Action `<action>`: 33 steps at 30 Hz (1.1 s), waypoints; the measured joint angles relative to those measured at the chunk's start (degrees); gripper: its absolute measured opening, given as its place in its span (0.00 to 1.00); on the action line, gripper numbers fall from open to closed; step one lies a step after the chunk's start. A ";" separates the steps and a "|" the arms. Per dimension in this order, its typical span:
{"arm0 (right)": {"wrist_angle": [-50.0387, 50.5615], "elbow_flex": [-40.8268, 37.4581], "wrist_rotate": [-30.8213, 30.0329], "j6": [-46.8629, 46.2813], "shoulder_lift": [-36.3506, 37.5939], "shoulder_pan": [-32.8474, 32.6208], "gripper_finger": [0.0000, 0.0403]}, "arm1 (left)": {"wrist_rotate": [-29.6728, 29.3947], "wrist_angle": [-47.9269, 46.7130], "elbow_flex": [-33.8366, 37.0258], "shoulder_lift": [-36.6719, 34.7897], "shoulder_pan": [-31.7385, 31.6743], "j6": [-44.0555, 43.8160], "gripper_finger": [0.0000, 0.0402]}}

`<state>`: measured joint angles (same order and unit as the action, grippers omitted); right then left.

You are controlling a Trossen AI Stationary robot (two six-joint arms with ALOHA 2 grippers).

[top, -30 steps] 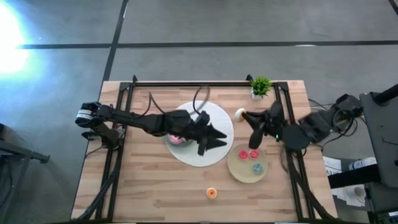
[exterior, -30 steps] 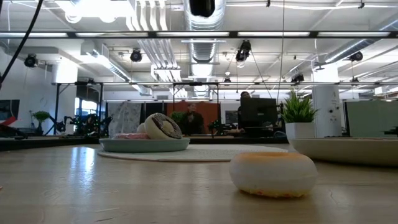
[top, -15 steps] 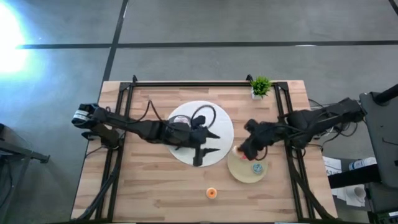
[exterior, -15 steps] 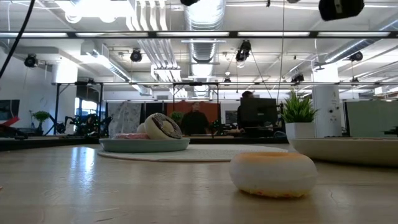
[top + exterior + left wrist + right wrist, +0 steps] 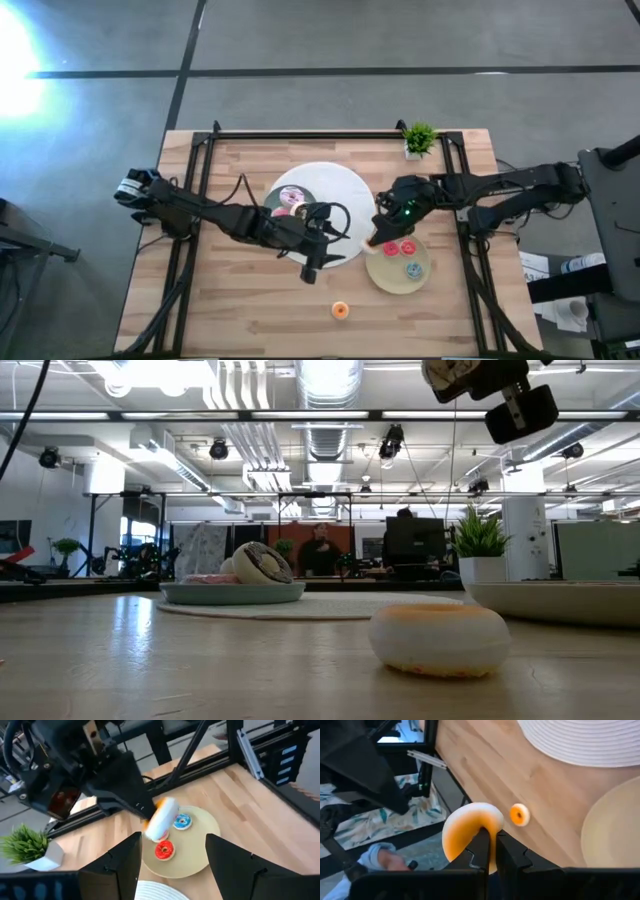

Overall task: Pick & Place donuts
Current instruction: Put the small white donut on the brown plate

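Note:
My right gripper (image 5: 382, 230) is shut on an orange-glazed donut (image 5: 161, 818) with a pale underside and hovers over the left rim of the beige plate (image 5: 385, 280). Two red donuts (image 5: 405, 247) and a blue donut (image 5: 413, 268) lie flat on that plate. My left gripper (image 5: 322, 262) is open and empty above the near edge of the white mat (image 5: 345, 190). A teal plate (image 5: 272, 193) on the mat holds a chocolate donut (image 5: 291, 195) and a pink donut (image 5: 285, 211). Another orange donut (image 5: 340, 310) lies flat on the table near the front. My right gripper pinches the orange donut's ring (image 5: 470, 832) between its two shut fingers (image 5: 482, 847), which lie across the ring. The donut stands on edge in the hold, glaze toward the wrist camera, and is lifted clear above the beige plate's rim.
A small potted plant (image 5: 418, 140) stands at the table's far right. Dark frame rails (image 5: 195, 190) run along the left and right sides. Bare wood lies between the loose orange donut (image 5: 440, 640) and the table's near corners.
My right gripper has carried the orange donut from the far right, near the plant, toward the near edge and now holds it over the beige plate's left rim. My left gripper has moved off the teal plate toward the near edge, uncovering the donuts there.

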<state>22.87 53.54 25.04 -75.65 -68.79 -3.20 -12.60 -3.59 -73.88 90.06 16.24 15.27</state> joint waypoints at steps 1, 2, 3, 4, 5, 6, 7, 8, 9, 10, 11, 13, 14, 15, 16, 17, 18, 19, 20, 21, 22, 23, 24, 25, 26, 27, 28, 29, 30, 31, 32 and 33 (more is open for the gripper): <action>0.01 -0.04 0.28 -0.31 -0.09 0.02 0.03 | -0.14 0.07 0.01 0.54 -0.02 0.40 0.48; -0.18 -0.09 0.51 -0.63 -0.36 0.08 0.03 | -0.22 0.39 -0.12 1.15 0.01 0.91 0.48; -0.76 -0.03 0.56 -0.82 -0.69 0.09 0.03 | -0.31 0.40 -0.16 1.64 0.01 1.77 0.48; -1.12 0.26 0.56 -0.97 -1.00 0.09 0.03 | -0.26 -0.10 -0.34 2.46 0.01 2.95 0.48; -1.49 0.61 0.54 -1.05 -1.32 0.16 0.03 | -0.13 0.03 -0.85 3.67 0.01 4.20 0.48; -1.65 1.02 0.52 -1.00 -1.55 0.20 0.03 | -0.17 0.71 -1.59 4.69 0.02 5.44 0.48; -1.64 1.36 0.52 -0.97 -1.87 0.20 0.03 | -0.33 0.70 -2.08 5.49 0.12 6.31 0.48; -1.61 1.66 0.52 -0.97 -2.33 0.17 0.03 | -0.52 0.16 -2.59 6.32 0.15 6.64 0.48; -1.45 1.84 0.55 -0.88 -2.59 0.15 0.03 | -0.69 0.22 -3.46 7.12 0.16 6.54 0.48; -1.09 1.88 0.55 -0.71 -2.69 0.09 0.03 | -1.36 0.63 -4.13 7.64 0.17 6.18 0.48; -1.00 1.88 0.53 -0.64 -2.69 0.09 0.03 | -2.44 0.54 -4.46 7.93 0.21 5.89 0.48; -1.39 1.80 0.52 -0.69 -2.41 0.11 0.03 | -4.50 0.42 -4.79 8.02 0.18 5.72 0.48; -0.89 1.56 0.49 -0.71 -2.16 0.14 0.03 | -4.95 0.58 -4.85 7.96 0.12 5.94 0.48; -0.24 1.34 0.43 -0.69 -2.08 0.17 0.03 | -5.08 0.45 -4.84 7.73 0.05 6.18 0.48; -0.31 1.20 0.41 -0.70 -2.10 0.16 0.03 | -5.09 0.49 -4.84 7.66 -0.03 6.60 0.48; -0.41 1.18 0.39 -0.71 -2.10 0.15 0.03 | -5.11 0.54 -4.84 7.63 -0.06 7.05 0.48; -0.39 1.18 0.40 -0.68 -2.10 0.12 0.03 | -5.08 0.54 -4.84 7.63 -0.05 7.29 0.48; -0.48 1.18 0.41 -0.67 -2.08 0.11 0.03 | -4.90 0.56 -4.85 7.68 -0.03 7.38 0.48; -0.60 1.15 0.41 -0.61 -2.14 0.11 0.03 | -4.64 0.58 -4.92 7.85 -0.02 7.36 0.48; -0.68 1.11 0.39 -0.57 -2.37 0.14 0.03 | -4.15 0.63 -5.08 8.12 -0.02 7.34 0.48; -0.70 1.05 0.39 -0.53 -2.48 0.24 0.03 | -3.47 1.05 -5.24 8.47 -0.02 7.34 0.48; -0.73 0.96 0.36 -0.48 -2.63 0.30 0.03 | -2.93 1.44 -5.25 8.70 -0.02 7.32 0.48; -0.77 0.96 0.34 -0.44 -2.75 0.31 0.03 | -2.89 1.80 -5.25 9.05 -0.02 7.39 0.48; -0.94 0.96 0.34 -0.42 -2.90 0.31 0.03 | -2.87 2.72 -5.25 9.57 -0.02 7.45 0.48; -0.98 0.96 0.35 -0.37 -2.96 0.28 0.03 | -2.89 3.11 -5.25 9.79 -0.02 7.65 0.48; -0.92 0.96 0.34 -0.36 -3.04 0.27 0.03 | -2.91 2.84 -5.25 9.96 -0.02 7.86 0.48; -0.86 0.96 0.35 -0.38 -3.06 0.26 0.03 | -2.91 2.72 -5.25 10.15 -0.02 8.00 0.48; -0.87 0.96 0.34 -0.38 -3.06 0.26 0.03 | -2.95 3.01 -5.25 10.34 -0.08 8.04 0.48; -0.88 0.96 0.34 -0.38 -3.06 0.26 0.03 | -3.08 3.09 -5.25 10.46 -0.15 8.05 0.48; -0.92 0.96 0.34 -0.40 -3.04 0.26 0.03 | -3.61 2.99 -5.25 10.54 -0.15 8.11 0.48; -0.92 0.96 0.34 -0.40 -3.04 0.26 0.03 | -3.93 2.99 -5.25 10.64 -0.15 8.19 0.47; -0.90 0.93 0.34 -0.40 -3.04 0.26 0.03 | -3.98 3.05 -5.25 10.72 -0.17 8.22 0.46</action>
<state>21.97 54.47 25.39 -76.05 -71.83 -2.94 -16.58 -0.54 -79.13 100.79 16.08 23.49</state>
